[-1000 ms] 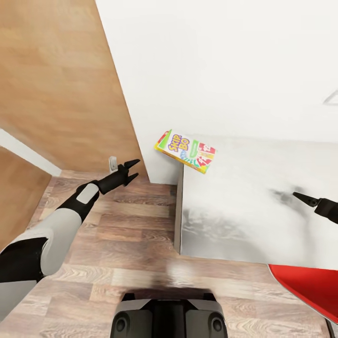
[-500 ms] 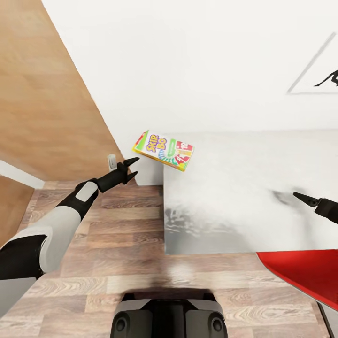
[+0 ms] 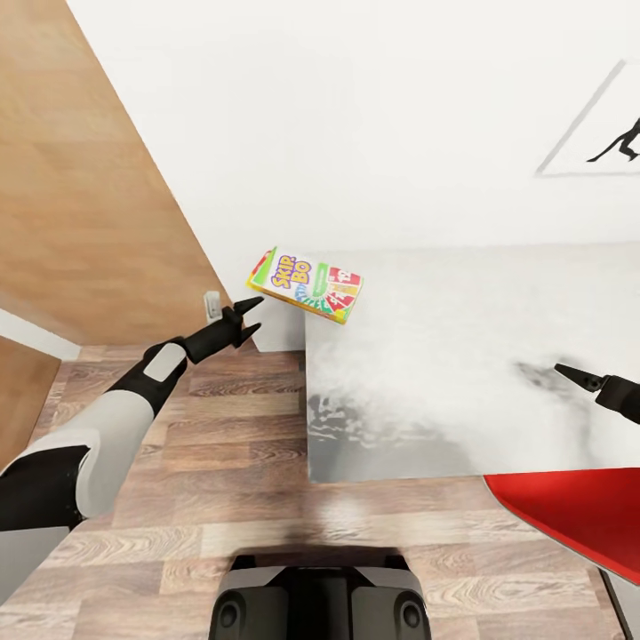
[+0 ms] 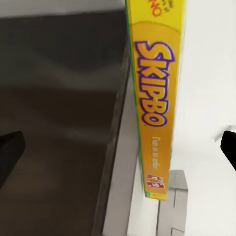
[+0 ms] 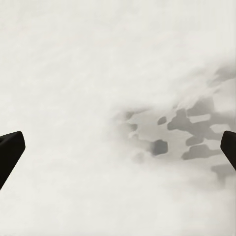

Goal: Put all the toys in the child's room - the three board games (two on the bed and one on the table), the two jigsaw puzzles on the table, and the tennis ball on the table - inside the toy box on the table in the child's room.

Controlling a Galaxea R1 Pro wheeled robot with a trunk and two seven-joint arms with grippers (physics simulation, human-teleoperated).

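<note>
The Skip-Bo box (image 3: 307, 284) lies flat across the table (image 3: 462, 373) corner, long axis slanting rightward; both grippers' fingers spread.

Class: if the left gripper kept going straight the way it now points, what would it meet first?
Probably the Skip-Bo box, which sits dead ahead between the open left gripper's fingers, overhanging the table corner. Depth is uncertain.

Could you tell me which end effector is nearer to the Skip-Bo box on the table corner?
Left. The left end effector hangs open beside the Skip-Bo box; the right end effector is far across the table.
</note>
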